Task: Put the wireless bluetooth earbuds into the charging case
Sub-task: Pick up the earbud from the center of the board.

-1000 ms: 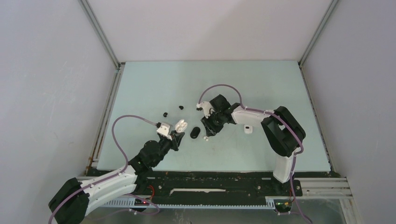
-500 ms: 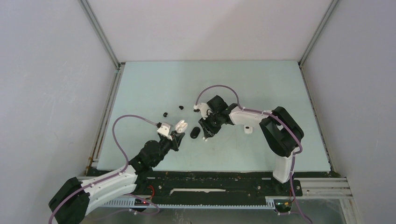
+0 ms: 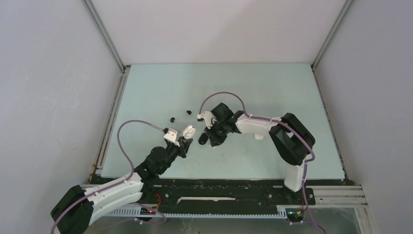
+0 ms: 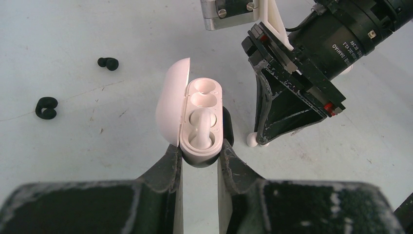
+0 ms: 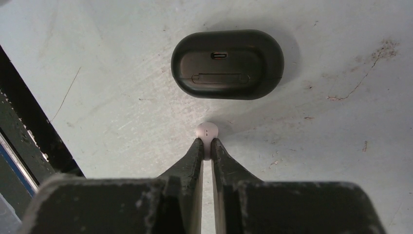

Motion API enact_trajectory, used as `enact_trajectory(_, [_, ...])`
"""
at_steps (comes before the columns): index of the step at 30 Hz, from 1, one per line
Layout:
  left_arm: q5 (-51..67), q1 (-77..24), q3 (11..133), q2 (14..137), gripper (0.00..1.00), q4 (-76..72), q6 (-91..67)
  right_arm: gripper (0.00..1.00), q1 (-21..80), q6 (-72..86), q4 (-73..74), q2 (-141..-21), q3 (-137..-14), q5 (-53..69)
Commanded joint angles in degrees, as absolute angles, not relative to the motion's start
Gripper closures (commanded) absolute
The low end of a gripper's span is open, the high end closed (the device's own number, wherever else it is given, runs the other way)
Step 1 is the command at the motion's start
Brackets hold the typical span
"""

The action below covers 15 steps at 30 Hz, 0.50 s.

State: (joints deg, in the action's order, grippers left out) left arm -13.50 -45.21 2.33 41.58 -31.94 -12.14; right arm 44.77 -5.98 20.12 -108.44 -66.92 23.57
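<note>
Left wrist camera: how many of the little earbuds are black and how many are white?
2 black earbuds
2 white earbuds: one in the white case, one pinched by the right gripper
Total: 4

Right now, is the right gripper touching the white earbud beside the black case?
Touching. The right wrist view shows the white earbud wedged between the right gripper's fingertips, both pressing against its sides with no gap visible.
</note>
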Motion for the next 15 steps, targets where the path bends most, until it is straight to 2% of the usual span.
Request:
enact_trajectory(1, [-13.7,-44.7,2.9,41.2,1.00,-33.6,-12.9,0.93,45.0,-6.8,21.3,-107.5,-67.9,20.4])
enact_trajectory(5, [-13.8,-44.7,2.9,41.4,1.00,-33.6,-13.0,1.00,45.2,-7.8,21.3,-106.1,-67.9,18.4])
enact_trajectory(10, [-13.5,-44.8,3.1,42.1,1.00,-33.7,-13.0,1.00,45.0,-11.1,23.6,-102.2,-67.9,18.2])
enact_trajectory(15, [-8.5,-44.7,3.3,44.0,1.00,-35.8,-12.5,1.00,44.8,-22.7,31.3,-92.2,-67.9,23.3])
